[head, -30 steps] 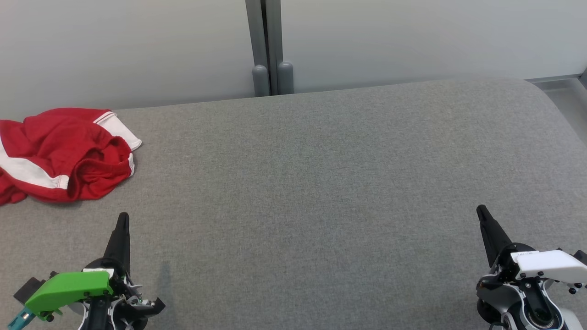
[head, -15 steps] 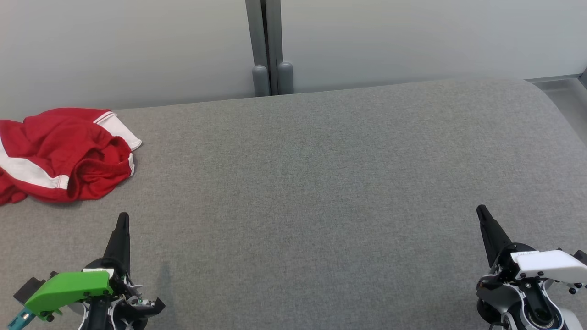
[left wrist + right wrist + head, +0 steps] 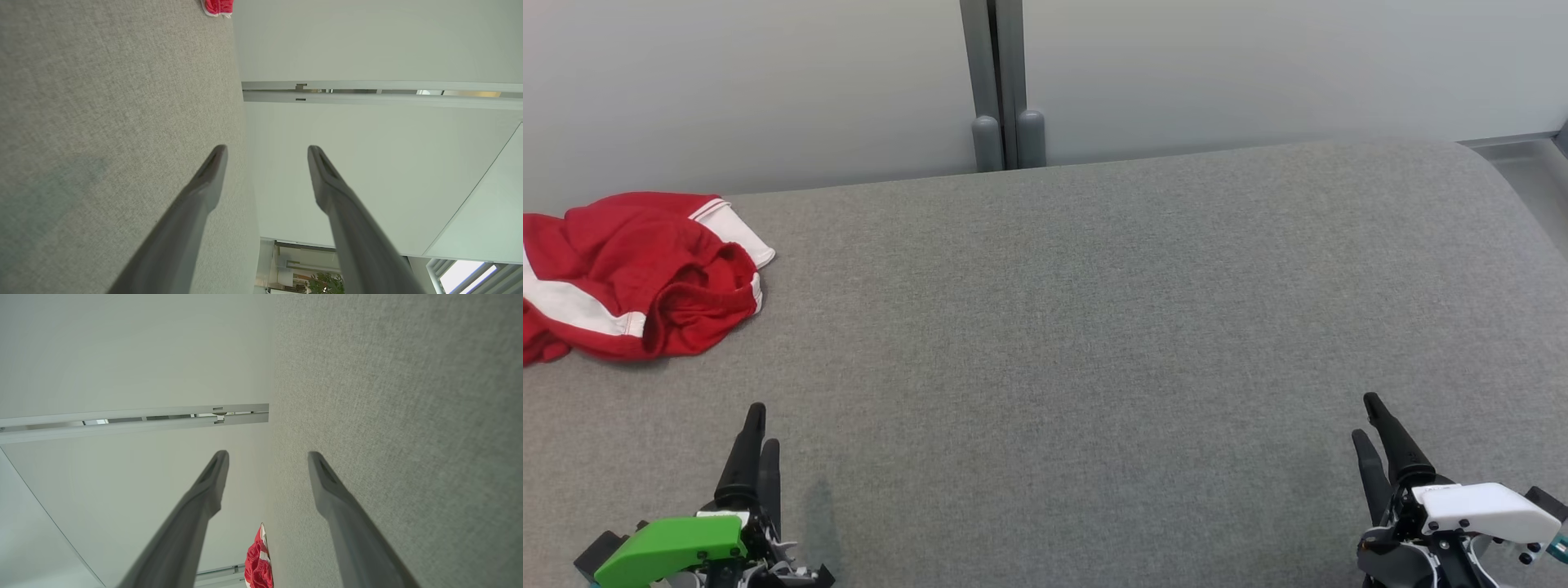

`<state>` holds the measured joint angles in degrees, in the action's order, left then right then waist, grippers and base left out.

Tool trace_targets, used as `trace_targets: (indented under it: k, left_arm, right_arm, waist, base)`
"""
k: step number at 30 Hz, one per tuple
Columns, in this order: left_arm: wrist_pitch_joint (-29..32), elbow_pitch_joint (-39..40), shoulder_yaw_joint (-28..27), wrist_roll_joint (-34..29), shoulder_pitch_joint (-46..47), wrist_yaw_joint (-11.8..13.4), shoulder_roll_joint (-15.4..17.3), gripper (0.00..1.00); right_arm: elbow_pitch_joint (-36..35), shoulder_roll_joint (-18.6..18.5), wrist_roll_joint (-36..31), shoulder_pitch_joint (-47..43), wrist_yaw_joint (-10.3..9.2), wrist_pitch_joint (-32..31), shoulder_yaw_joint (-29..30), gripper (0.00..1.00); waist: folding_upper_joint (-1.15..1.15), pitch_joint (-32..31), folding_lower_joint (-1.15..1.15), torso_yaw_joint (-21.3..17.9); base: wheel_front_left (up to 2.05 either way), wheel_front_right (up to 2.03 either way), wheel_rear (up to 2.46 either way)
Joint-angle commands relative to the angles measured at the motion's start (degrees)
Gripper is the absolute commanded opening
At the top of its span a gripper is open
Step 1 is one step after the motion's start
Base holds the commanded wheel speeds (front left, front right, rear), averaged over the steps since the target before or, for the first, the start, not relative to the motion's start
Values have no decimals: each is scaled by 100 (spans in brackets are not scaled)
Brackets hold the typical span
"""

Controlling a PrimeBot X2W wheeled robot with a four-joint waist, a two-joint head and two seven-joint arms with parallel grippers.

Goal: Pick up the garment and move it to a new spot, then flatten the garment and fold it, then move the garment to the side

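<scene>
The garment [image 3: 629, 273] is red with white stripes and lies crumpled at the far left of the grey padded surface [image 3: 1094, 327], partly cut off by the head view's left edge. A small red piece of the garment [image 3: 218, 7] shows at the top of the left wrist view, and the garment [image 3: 259, 561] shows low in the right wrist view. My left gripper [image 3: 762, 429] hovers near the front left, well short of the garment, open and empty. My right gripper [image 3: 1368, 416] is at the front right, open and empty. Both pairs of fingers stand apart in their wrist views [image 3: 267, 151] [image 3: 267, 457].
A pale wall runs behind the surface, with a grey vertical post [image 3: 1001, 82] and two rounded grey stubs at its foot. The surface's right end curves away toward a grey floor strip [image 3: 1527, 171].
Both grippers have opened from shut and drawn back a little toward the head view's bottom edge. The garment has not moved.
</scene>
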<state>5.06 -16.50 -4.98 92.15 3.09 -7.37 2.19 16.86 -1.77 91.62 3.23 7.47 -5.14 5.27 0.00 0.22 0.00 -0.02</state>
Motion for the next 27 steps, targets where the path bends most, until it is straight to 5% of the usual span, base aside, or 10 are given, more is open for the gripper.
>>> trace_targets:
  k: [1,12,27]
  left_arm:
    - [-70,156,61,-66,50,-2,17,100]
    - [-363,393,226,-506,-18,-4,27,100]
    - [-708,946,425,-2508,36,138,40,100]
  right_arm:
    - [-112,-39,-87,66,0,74,-33,100]
    - [-225,-54,-814,64,1,368,6,100]
    - [-848,-69,-3035,77,1,714,8,100]
  waist:
    - [0,2,0,0]
    - [0,12,0,5]
    - [0,34,0,20]
  base:
    - [0,0,0]
    - [0,0,0]
    - [0,0,0]
